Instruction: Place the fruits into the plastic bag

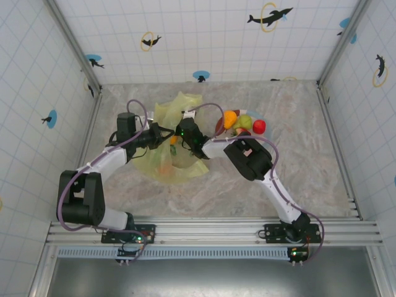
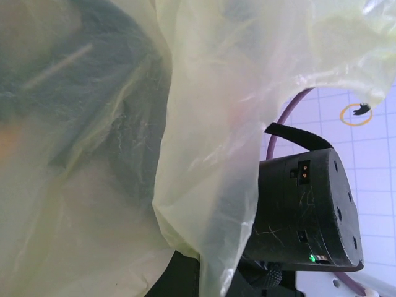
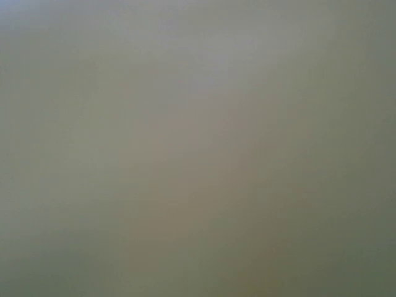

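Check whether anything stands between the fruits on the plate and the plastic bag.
The right arm's wrist lies across the gap between the fruits on the plate and the plastic bag, the right gripper at the bag's mouth. Nothing else visible.

right wrist view: blurred to an even grey-green; no shape can be told.
plastic bag (image 2: 210,124): film close on the left wrist lens, cut off at top, left and bottom; dark shapes behind it too blurred to name.
right gripper (image 1: 178,138): fingers sunk in the bag mouth, their spread cannot be told.
fruit in bag (image 1: 165,167): just an orange smear through the film.
plate (image 1: 219,128): mostly covered by the fruits (image 1: 245,122) and the right arm (image 1: 247,158).
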Action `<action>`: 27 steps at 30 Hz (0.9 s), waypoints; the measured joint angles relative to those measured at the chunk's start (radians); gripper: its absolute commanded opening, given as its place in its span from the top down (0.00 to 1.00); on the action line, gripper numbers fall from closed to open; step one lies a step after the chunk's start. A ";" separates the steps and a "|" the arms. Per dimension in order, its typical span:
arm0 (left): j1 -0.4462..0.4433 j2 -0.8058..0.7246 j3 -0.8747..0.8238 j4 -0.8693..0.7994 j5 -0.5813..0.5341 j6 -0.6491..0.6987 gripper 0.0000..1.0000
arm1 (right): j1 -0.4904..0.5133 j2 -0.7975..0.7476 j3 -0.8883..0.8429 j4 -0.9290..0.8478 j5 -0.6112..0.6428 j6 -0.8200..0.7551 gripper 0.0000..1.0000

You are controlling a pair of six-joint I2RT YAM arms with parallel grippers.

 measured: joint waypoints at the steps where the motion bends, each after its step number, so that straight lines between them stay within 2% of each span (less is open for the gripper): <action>1: 0.000 0.000 0.000 0.000 0.000 0.000 1.00 | 0.000 0.000 0.000 -0.008 0.000 0.002 0.05; 7: 0.000 0.002 0.000 -0.004 0.000 0.000 1.00 | -0.004 -0.005 -0.016 -0.050 -0.010 0.000 0.01; 13: 0.000 0.002 0.000 -0.016 0.000 0.000 1.00 | -0.016 -0.087 -0.131 -0.060 -0.038 -0.017 0.01; 27: 0.001 0.002 0.000 -0.029 -0.008 0.001 1.00 | -0.032 -0.438 -0.500 -0.077 -0.114 -0.146 0.03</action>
